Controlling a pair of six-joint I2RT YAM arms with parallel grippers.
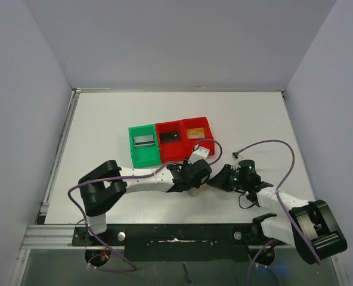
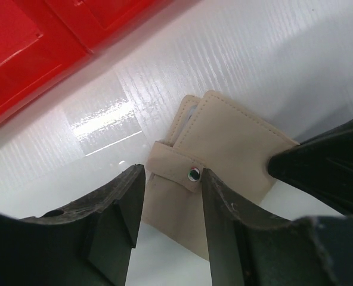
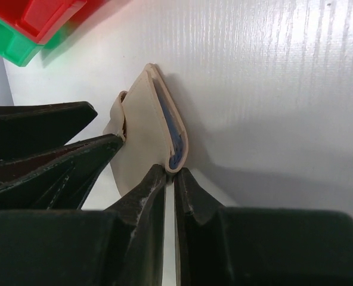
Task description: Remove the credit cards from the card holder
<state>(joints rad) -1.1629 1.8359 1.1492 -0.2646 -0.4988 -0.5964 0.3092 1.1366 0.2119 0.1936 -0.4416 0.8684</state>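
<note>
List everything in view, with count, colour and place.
card holder: one, tan-beige, between the two claws
silver-grey card: one, in the green bin
black card: one, in the middle bin
gold card: one, in the right bin
green bin: one, left end of the row
middle bin: one, red
right bin: one, red
table: one, white
left claw: one, black, fingers apart astride the holder's snap tab
right claw: one, black, shut on the holder's edge

A white table (image 1: 105,119) fills the centre. Plain grey walls (image 1: 176,42) rise at nine, twelve and three o'clock, evenly lit.
</note>
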